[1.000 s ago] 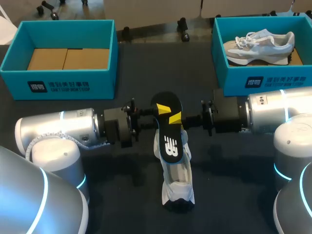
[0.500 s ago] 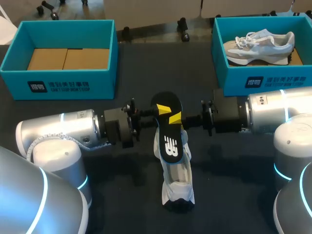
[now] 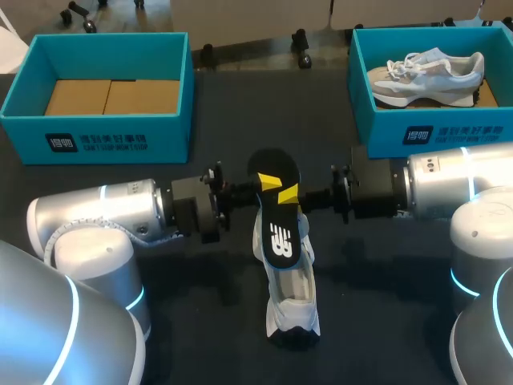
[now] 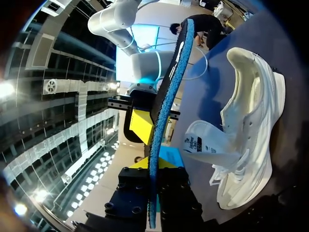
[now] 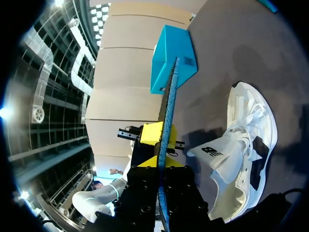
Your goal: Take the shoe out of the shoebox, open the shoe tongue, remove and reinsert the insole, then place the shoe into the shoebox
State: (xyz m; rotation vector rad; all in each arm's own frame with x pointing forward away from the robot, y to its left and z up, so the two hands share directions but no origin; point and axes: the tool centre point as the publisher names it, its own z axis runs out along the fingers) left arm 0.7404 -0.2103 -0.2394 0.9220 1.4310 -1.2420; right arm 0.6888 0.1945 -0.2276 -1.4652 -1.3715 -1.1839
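A black insole (image 3: 276, 210) with a white logo is held flat above the white shoe (image 3: 292, 309), which lies on the dark table with its heel toward me. My left gripper (image 3: 263, 185) comes in from the left and my right gripper (image 3: 292, 196) from the right; each is shut on the insole from its own side. In the left wrist view the insole's blue edge (image 4: 169, 87) runs up between my left gripper (image 4: 152, 166), beside the shoe (image 4: 251, 125) with its tongue pulled open. In the right wrist view my right gripper (image 5: 161, 162) clamps the insole (image 5: 169, 96) beside the shoe (image 5: 246, 159).
A teal shoebox (image 3: 96, 140) stands at the back left with only cardboard inside. Another teal shoebox (image 3: 433, 132) at the back right holds a second pale shoe (image 3: 425, 72). Both arms' thick bodies lie low across the table's near half.
My left gripper's fingers have drawn together onto the insole. The insole, the shoe and my right arm have stayed where they were.
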